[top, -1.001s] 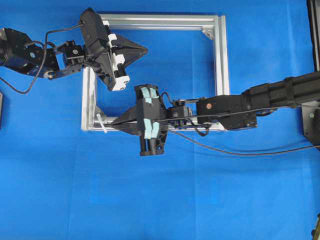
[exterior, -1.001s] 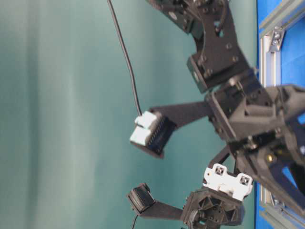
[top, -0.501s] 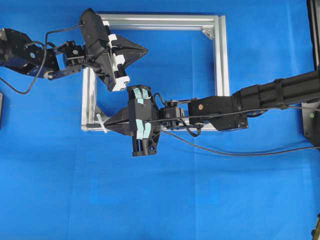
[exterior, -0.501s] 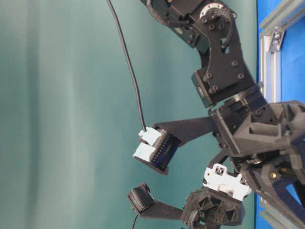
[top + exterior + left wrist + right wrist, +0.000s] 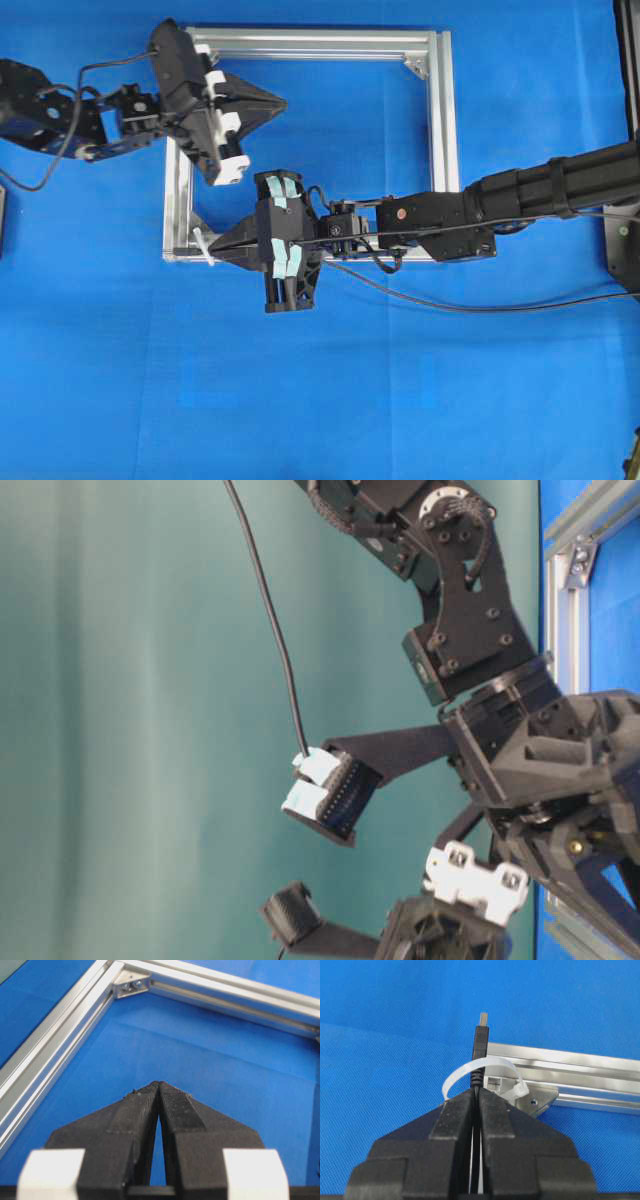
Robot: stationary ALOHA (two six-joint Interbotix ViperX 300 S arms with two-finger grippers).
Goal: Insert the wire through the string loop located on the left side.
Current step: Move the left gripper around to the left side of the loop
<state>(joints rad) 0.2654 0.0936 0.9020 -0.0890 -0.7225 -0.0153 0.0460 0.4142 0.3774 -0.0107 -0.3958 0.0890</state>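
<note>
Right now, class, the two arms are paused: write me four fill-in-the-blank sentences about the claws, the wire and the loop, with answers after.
1. The right claw is shut on the ____.
2. The plug tip pokes through the white string ____.
3. The left claw is shut and holds ____.
4. The string loop is tied to a corner of the silver ____.

Answers: wire; loop; nothing; frame
</note>
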